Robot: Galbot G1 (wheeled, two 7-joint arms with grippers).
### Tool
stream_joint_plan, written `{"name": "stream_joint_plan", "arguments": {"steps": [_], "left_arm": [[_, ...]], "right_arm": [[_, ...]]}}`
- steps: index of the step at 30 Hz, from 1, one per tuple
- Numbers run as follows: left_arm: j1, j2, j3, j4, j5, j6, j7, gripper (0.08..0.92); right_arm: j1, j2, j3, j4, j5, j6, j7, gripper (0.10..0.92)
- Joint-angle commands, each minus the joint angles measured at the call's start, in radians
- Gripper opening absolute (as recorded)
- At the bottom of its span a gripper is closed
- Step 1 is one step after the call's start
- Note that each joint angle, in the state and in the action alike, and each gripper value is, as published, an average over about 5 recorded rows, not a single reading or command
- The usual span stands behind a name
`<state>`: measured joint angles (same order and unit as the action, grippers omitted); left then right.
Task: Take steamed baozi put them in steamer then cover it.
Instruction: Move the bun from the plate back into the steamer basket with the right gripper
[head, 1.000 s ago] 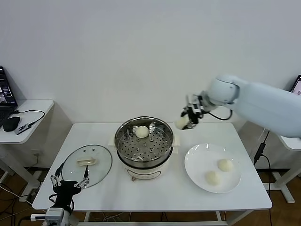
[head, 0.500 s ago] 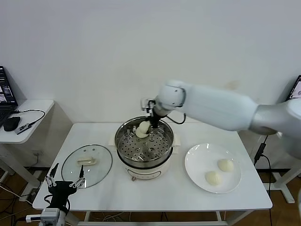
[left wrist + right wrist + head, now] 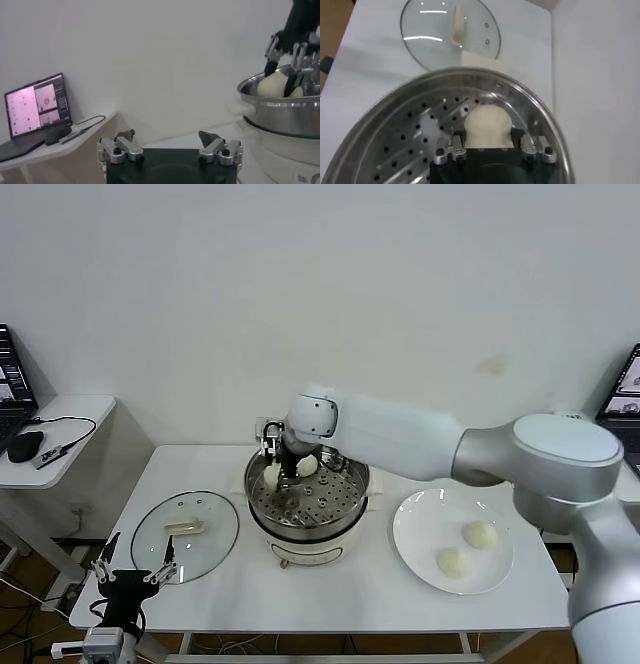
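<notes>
The steel steamer [image 3: 305, 519] stands mid-table with a perforated tray [image 3: 405, 145] inside. One baozi [image 3: 308, 467] lies at its back. My right gripper [image 3: 279, 471] reaches in over the back left of the tray, shut on a second baozi [image 3: 270, 477]. In the right wrist view this baozi [image 3: 487, 122] sits between the fingers of the right gripper [image 3: 488, 136], low over the tray by the rim. Two more baozi [image 3: 480, 535] [image 3: 453, 561] lie on the white plate [image 3: 420, 529]. My left gripper [image 3: 133, 576] is open and empty at the table's front left edge, also seen in its wrist view [image 3: 167, 142].
The glass lid [image 3: 185, 529] lies flat on the table left of the steamer, also in the right wrist view [image 3: 451, 32]. A side table with a laptop [image 3: 37, 102] stands to the far left. The steamer's wall [image 3: 285, 107] shows in the left wrist view.
My right arm swung from right of the steamer across it and lowered the held baozi to the back left of the tray. The left gripper shifted slightly.
</notes>
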<state>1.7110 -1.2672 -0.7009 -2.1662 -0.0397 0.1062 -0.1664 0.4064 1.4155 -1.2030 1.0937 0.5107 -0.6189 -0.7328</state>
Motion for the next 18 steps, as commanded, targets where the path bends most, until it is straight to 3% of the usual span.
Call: {"name": "stream_joint_plan", "arguments": {"steps": [1,18], "left_arm": [[-0.003,-0.001,0.000,0.003,0.000,0.000,0.001,0.823],[-0.007,0.000,0.006,0.004,0.003,0.001,0.002,0.823]], "right_arm": [[-0.047,0.066,0.000,-0.061,-0.020,-0.021,0.016,0.568],[-0.051,0.062,0.017,-0.070,-0.007,-0.008,0.020,0.599]]}}
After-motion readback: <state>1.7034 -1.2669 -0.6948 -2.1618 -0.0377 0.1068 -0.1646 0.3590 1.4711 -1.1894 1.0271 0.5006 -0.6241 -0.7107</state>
